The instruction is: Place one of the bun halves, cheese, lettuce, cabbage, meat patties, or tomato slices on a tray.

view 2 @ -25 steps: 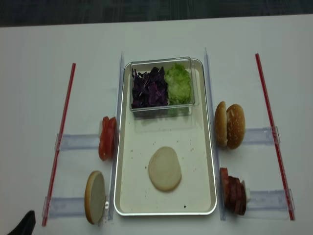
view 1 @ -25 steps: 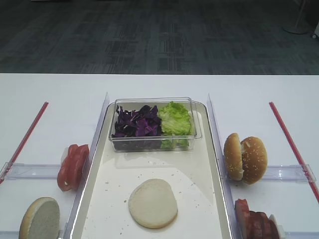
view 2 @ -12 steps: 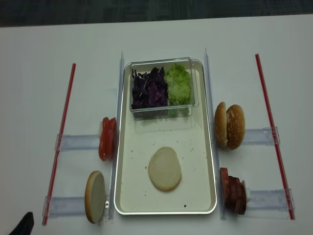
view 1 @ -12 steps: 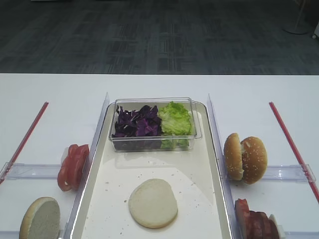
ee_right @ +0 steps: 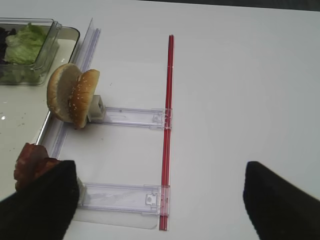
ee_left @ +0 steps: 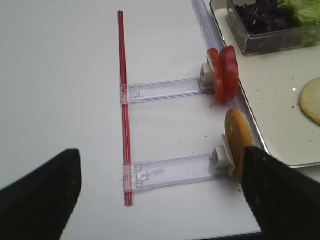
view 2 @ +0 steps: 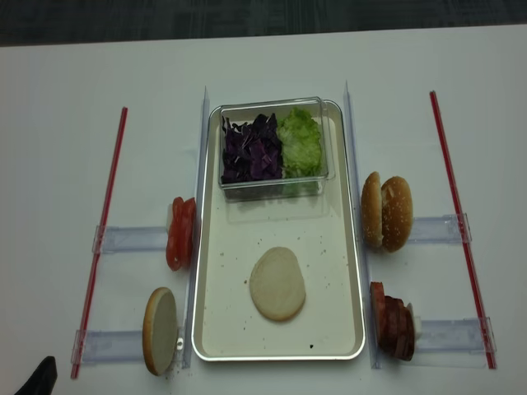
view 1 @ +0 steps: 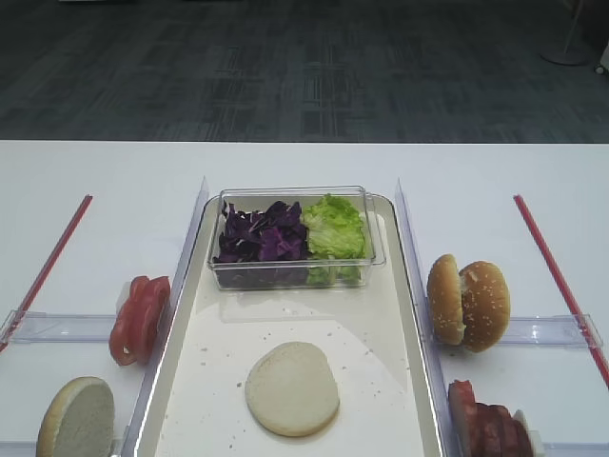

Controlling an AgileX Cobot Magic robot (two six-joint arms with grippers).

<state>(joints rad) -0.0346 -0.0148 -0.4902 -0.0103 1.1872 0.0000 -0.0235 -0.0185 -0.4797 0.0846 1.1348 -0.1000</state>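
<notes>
One pale bun half (view 1: pixel 292 388) (view 2: pixel 277 283) lies flat on the off-white tray (view 2: pixel 198 271) (view 1: pixel 181 324). A second bun half (view 2: pixel 160 331) (ee_left: pixel 235 135) stands on edge at a clear rack left of the tray. Tomato slices (view 2: pixel 181 233) (ee_left: pixel 223 74) stand on the rack beyond it. Lettuce (view 2: pixel 300 141) and cabbage (view 2: pixel 251 148) fill a clear tub. Meat patties (view 2: pixel 394 321) (ee_right: pixel 31 161) stand right of the tray. No cheese shows. My left gripper (ee_left: pixel 160 195) is open over the near left rack, its right finger (ee_left: pixel 280 195) high up and well left of the standing bun half. My right gripper (ee_right: pixel 160 200) is open and holds nothing.
The clear tub (view 1: pixel 295 276) sits on the tray's far end. Sesame-seeded bun halves (view 1: pixel 468 303) (ee_right: pixel 72 95) stand on the right rack. Red strips (view 2: pixel 100 239) (view 2: pixel 459 222) run along both sides, joined to clear racks (ee_left: pixel 165 172) (ee_right: pixel 125 197). The table's far edge is beyond the tub.
The dark tip of my left gripper at the lower left corner of the second overhead view has slipped slightly toward the bottom edge. Nothing else has moved.
</notes>
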